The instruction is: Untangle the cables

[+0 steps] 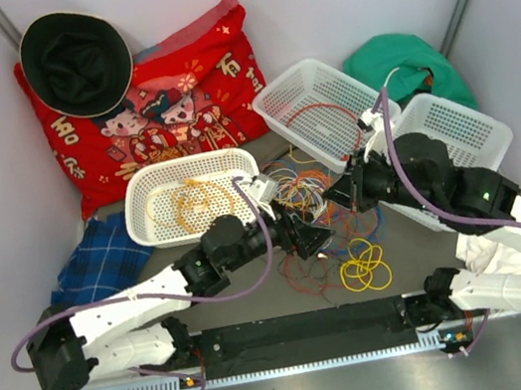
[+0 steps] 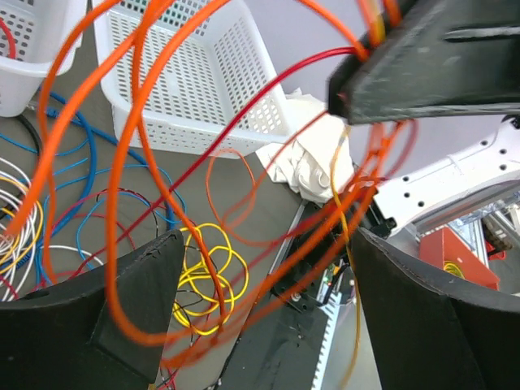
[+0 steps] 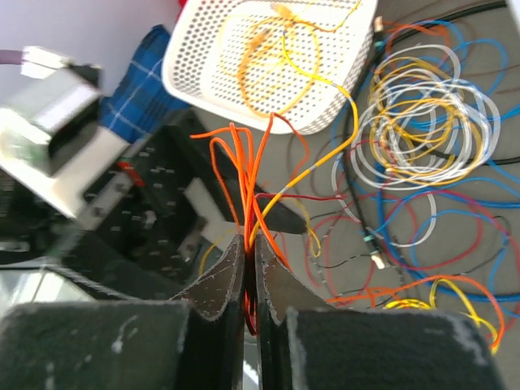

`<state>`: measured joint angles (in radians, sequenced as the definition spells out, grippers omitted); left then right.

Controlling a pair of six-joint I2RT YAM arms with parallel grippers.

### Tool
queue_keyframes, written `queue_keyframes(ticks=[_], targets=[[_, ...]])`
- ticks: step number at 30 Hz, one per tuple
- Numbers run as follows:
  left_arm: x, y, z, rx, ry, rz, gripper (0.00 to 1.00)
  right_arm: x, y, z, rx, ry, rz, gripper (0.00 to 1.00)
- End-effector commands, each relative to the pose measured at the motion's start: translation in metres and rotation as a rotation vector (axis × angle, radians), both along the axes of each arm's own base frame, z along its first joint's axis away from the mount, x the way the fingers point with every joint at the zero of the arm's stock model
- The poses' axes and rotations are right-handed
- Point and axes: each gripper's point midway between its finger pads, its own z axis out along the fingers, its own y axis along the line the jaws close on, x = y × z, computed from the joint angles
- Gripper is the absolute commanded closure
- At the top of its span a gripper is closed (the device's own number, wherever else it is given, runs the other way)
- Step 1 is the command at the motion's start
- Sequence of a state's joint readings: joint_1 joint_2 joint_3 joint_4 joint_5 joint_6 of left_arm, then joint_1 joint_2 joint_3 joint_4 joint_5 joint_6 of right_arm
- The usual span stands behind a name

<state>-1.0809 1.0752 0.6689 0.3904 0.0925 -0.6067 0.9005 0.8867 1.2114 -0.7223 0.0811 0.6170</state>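
The cables lie tangled in red, blue, white and orange loops on the grey table between the baskets. A yellow coil lies apart, nearer the front. My right gripper is shut on a bunch of orange cables and holds them up off the table. My left gripper is open wide, and loops of orange cable hang between its fingers without being pinched. In the top view the left gripper and right gripper sit close together over the tangle.
Three white baskets stand behind the tangle: one at left holding yellow and orange cables, one in the middle with a red cable, one at right. A red pillow, black hat, blue plaid cloth and green cloth lie at the back.
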Motion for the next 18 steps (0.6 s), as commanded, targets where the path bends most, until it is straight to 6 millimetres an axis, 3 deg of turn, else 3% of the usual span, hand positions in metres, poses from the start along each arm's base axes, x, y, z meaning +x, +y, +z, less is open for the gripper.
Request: queue_keyframes(ticks=[1, 5, 6, 9, 10, 12, 13, 16, 18], targets=[[0.002, -0.019, 0.032, -0.084, -0.067, -0.024, 0.15, -0.012, 0.015, 0.024, 0.133, 0.006, 0.064, 1.0], [0.005, -0.03, 0.028, -0.062, -0.056, -0.032, 0.39, -0.019, 0.014, 0.023, 0.14, 0.02, 0.086, 1.0], [0.004, -0.032, 0.03, -0.063, -0.062, -0.039, 0.54, -0.02, 0.012, 0.023, 0.138, 0.021, 0.084, 1.0], [0.004, -0.032, 0.033, -0.054, -0.076, -0.045, 0.75, -0.023, 0.007, 0.025, 0.139, 0.012, 0.086, 1.0], [0.005, -0.032, 0.034, -0.054, -0.076, -0.042, 0.97, -0.024, 0.005, 0.023, 0.13, 0.01, 0.083, 0.9], [0.007, -0.03, 0.037, -0.052, -0.073, -0.025, 1.0, -0.024, -0.001, 0.024, 0.125, -0.004, 0.069, 0.74], [0.006, -0.029, 0.039, -0.054, -0.072, -0.027, 1.0, -0.025, -0.003, 0.026, 0.123, -0.011, 0.071, 0.61], [0.005, -0.026, 0.043, -0.052, -0.064, -0.027, 1.0, -0.023, -0.017, 0.029, 0.096, -0.037, 0.024, 0.45], [0.002, -0.022, 0.043, -0.046, -0.046, -0.026, 1.0, -0.02, -0.029, 0.03, 0.063, -0.057, -0.012, 0.41]])
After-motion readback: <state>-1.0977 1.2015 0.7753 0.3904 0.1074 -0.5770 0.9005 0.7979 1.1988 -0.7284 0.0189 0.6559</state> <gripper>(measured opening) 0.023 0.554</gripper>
